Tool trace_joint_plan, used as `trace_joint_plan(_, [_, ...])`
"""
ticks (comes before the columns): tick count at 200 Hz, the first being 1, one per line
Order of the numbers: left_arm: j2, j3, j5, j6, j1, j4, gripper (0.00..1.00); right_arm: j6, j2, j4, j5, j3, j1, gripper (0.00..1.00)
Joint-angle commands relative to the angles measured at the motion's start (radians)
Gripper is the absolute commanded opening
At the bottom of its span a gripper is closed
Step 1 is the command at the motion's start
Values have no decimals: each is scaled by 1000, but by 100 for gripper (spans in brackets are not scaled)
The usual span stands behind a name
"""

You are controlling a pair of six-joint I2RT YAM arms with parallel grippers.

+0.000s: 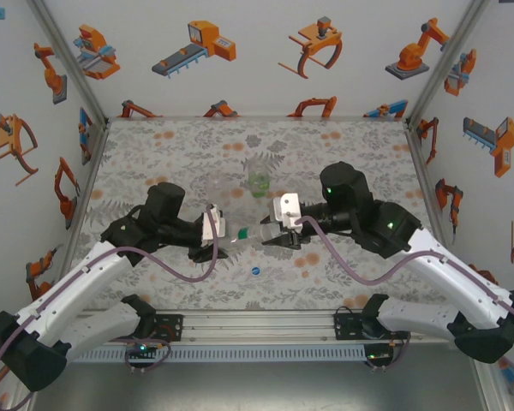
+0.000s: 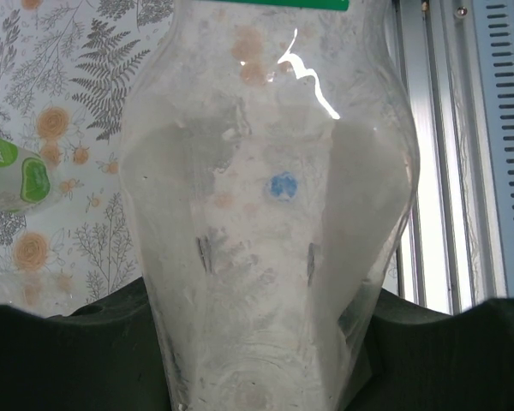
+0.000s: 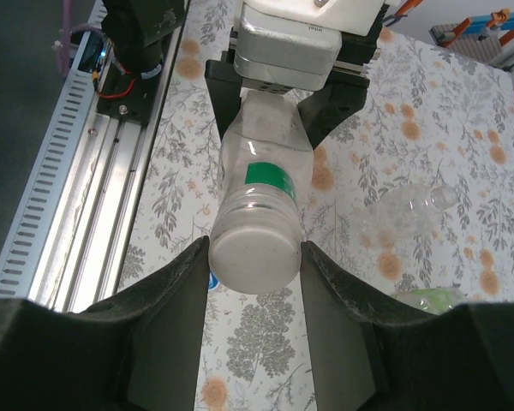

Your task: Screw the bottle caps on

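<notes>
A clear bottle (image 3: 270, 141) with a green label band (image 1: 242, 233) is held tilted above the table between both arms. My left gripper (image 1: 225, 233) is shut on its body, which fills the left wrist view (image 2: 265, 214). A white cap (image 3: 255, 253) sits on the bottle's neck, and my right gripper (image 3: 255, 261) is shut on it, a finger against each side. The blue cap (image 1: 255, 271) lies loose on the table below, also seen through the bottle (image 2: 283, 186). The green-tinted bottle (image 1: 258, 181) lies behind. Another clear bottle (image 3: 411, 205) lies on its side.
The aluminium rail (image 1: 257, 327) with both arm bases runs along the near edge. Printed walls (image 1: 77, 171) close the table on the left, right and back. The flowered tabletop (image 1: 197, 145) stretches behind the grippers.
</notes>
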Motion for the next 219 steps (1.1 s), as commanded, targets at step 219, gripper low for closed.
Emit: trace_joint_plan(219, [-32,33,97,51,-7,-36,0,-143,41,-100,70,72,115,3])
